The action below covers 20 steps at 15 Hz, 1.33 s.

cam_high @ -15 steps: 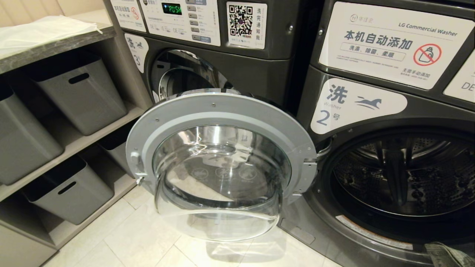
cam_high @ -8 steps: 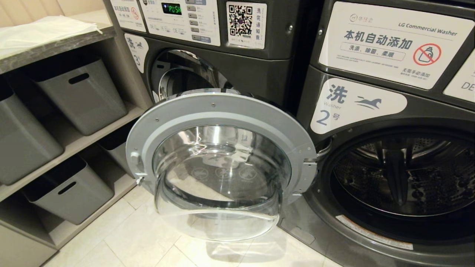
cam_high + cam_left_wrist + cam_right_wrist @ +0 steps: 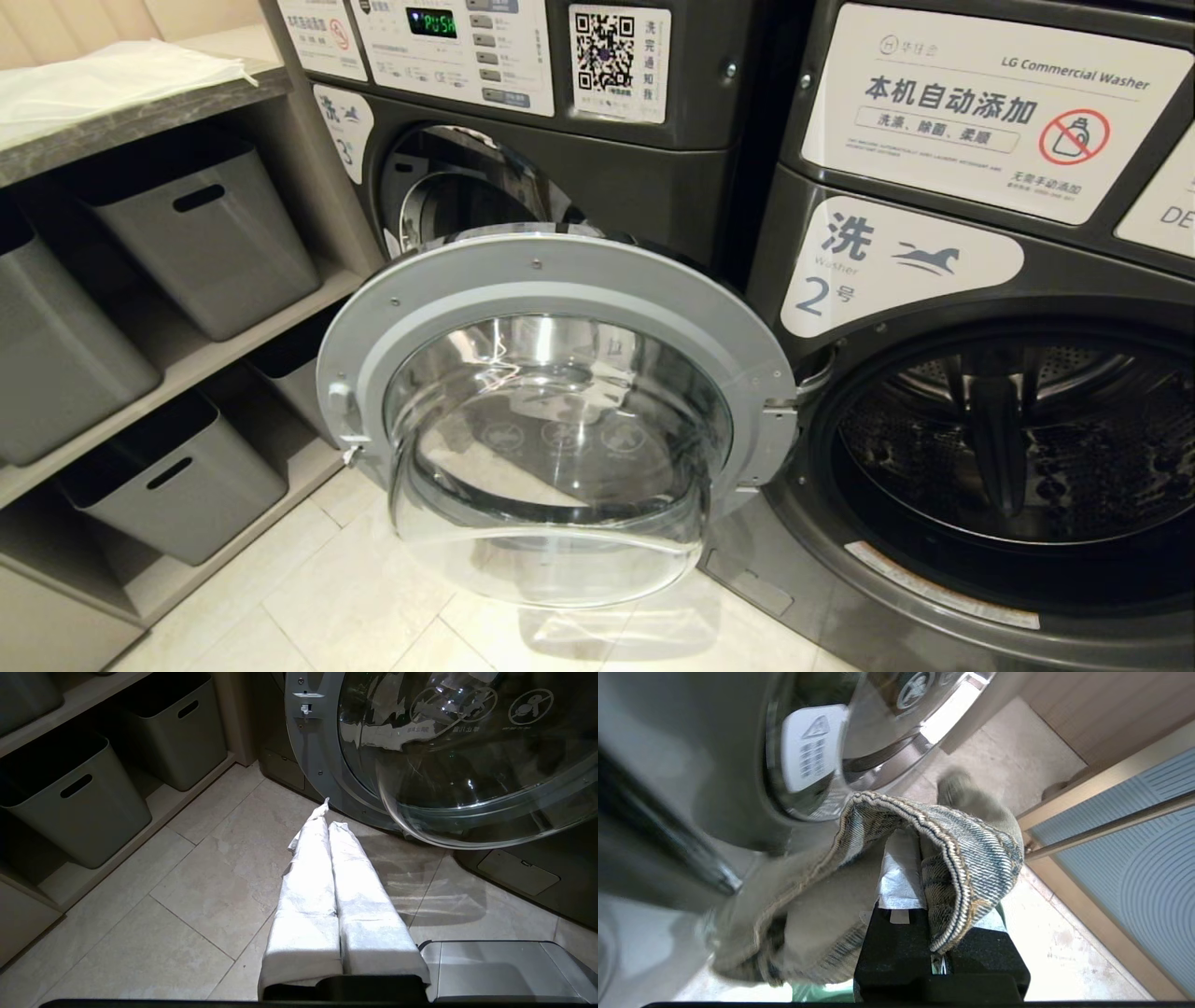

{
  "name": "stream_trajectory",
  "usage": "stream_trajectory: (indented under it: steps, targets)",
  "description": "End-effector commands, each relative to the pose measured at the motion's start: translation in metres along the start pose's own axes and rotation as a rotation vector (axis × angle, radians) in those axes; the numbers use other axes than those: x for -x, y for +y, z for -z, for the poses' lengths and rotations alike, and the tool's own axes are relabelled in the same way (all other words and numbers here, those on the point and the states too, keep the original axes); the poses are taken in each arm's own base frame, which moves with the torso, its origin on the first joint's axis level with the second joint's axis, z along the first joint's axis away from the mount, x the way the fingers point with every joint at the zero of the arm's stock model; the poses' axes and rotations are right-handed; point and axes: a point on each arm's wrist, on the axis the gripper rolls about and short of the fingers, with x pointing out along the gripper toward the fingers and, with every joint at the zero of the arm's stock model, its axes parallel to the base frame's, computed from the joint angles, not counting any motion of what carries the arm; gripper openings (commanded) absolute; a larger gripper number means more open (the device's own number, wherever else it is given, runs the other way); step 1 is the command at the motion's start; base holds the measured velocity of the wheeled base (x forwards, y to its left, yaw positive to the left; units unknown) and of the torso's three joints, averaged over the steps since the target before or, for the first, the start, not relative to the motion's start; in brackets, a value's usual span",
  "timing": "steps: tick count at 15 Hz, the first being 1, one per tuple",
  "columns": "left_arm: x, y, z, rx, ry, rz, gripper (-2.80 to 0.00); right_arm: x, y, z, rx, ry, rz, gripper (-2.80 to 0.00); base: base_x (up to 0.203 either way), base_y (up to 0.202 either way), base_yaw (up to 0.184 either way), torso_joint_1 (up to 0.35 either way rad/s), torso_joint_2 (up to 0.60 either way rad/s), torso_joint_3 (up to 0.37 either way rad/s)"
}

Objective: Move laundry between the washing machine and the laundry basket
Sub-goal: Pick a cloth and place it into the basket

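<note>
Over pale floor tiles (image 3: 1045,947), laundry (image 3: 943,835) pinched between right gripper's (image 3: 920,868) fingers (image 3: 899,877).

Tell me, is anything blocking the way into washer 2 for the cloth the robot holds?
Nothing visible does. The right gripper is shut on the laundry, and the washing machine has its door swung aside, drum mouth open.

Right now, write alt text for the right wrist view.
The right gripper is shut on a denim-like garment, which drapes over its white-wrapped fingers. Behind are a washing machine's round glass door, pale floor tiles and a wooden-framed panel.
</note>
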Motion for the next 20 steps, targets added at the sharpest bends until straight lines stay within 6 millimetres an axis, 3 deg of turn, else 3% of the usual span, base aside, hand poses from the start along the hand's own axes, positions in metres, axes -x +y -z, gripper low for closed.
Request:
stream_trajectory:
  steps: [1, 5, 8, 11, 20]
  targets:
    - [0.000, 0.000, 0.000, 0.000, 0.000, 0.000, -2.80, -0.010, -0.004, 0.002, -0.007, 0.024, 0.002, -2.80, 0.000, 0.000, 0.000, 0.000, 0.00, 0.000]
    - [0.000, 0.000, 0.000, 0.000, 0.000, 0.000, -2.80, -0.010, -0.022, 0.007, 0.018, 0.044, 0.065, -2.80, 0.000, 0.000, 0.000, 0.000, 0.00, 0.000]
    - [0.000, 0.000, 0.000, 0.000, 0.000, 0.000, -2.80, 0.006, -0.034, 0.025, 0.066, 0.092, 0.114, -2.80, 0.000, 0.000, 0.000, 0.000, 0.00, 0.000]
    - [0.000, 0.000, 0.000, 0.000, 0.000, 0.000, -2.80, 0.014, -0.032, 0.047, 0.150, 0.176, 0.104, -2.80, 0.000, 0.000, 0.000, 0.000, 0.00, 0.000]
    - [0.000, 0.000, 0.000, 0.000, 0.000, 0.000, -2.80, 0.019, -0.027, 0.058, 0.193, 0.166, 0.074, -2.80, 0.000, 0.000, 0.000, 0.000, 0.00, 0.000]
